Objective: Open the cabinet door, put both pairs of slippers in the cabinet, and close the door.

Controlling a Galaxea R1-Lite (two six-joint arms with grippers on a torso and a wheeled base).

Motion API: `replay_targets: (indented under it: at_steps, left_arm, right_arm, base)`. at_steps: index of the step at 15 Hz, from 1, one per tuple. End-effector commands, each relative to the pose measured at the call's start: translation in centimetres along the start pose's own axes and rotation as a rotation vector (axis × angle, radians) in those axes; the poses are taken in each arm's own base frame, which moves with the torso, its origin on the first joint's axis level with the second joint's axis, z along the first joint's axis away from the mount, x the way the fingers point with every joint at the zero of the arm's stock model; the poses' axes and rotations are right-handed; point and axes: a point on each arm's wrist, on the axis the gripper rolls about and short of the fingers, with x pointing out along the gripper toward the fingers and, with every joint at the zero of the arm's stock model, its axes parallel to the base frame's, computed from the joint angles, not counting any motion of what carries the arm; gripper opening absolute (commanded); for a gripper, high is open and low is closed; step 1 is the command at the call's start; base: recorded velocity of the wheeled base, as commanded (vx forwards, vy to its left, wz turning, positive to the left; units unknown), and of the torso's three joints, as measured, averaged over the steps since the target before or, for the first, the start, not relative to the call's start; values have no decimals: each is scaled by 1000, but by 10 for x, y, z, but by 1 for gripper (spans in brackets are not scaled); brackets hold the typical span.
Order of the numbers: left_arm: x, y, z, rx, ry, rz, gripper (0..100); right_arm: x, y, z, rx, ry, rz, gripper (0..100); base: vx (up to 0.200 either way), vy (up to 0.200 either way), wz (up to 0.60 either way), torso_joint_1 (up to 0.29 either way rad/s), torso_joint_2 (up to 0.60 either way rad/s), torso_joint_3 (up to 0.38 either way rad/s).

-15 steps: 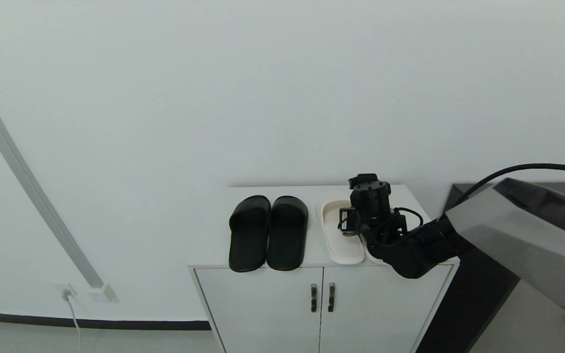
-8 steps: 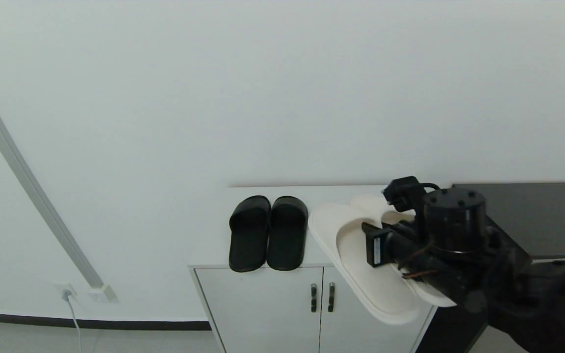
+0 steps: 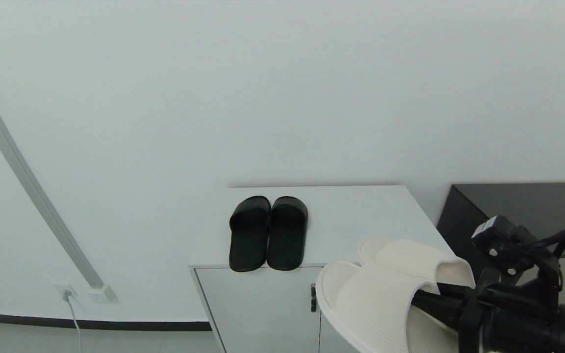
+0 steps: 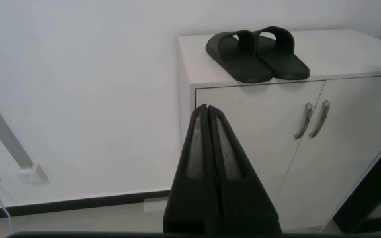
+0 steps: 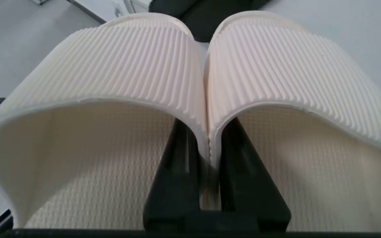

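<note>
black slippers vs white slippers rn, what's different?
The black slippers rest on the cabinet top; the white slippers are held in the air by the right gripper. The black slippers lie flat, the white slippers tilted. Both pairs sit side by side.

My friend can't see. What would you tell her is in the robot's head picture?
The robot's right gripper holds a pair of white slippers in the air by a white cabinet. Two black slippers sit side by side on its top, and its left door is shut.
</note>
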Motion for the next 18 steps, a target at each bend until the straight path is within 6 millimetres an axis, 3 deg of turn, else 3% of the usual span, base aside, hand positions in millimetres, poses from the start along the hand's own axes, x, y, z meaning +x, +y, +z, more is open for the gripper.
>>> replay_targets:
  at_steps: [1,7,18]
  left_arm:
    - [0,0,0,0,3,-1,0]
    - [0,0,0,0,1,-1,0]
    - [0,0,0,0,1,2,0]
  right_arm:
    - [-8,1,3,-1,-28,11,0]
    - [-6,1,0,-1,-13,8,0]
    - [-8,1,-7,-2,10,41,0]
  base:
    - [0,0,0,0,0,0]
    - [-200,0,0,3,2,2]
    - [0,0,0,0,0,0]
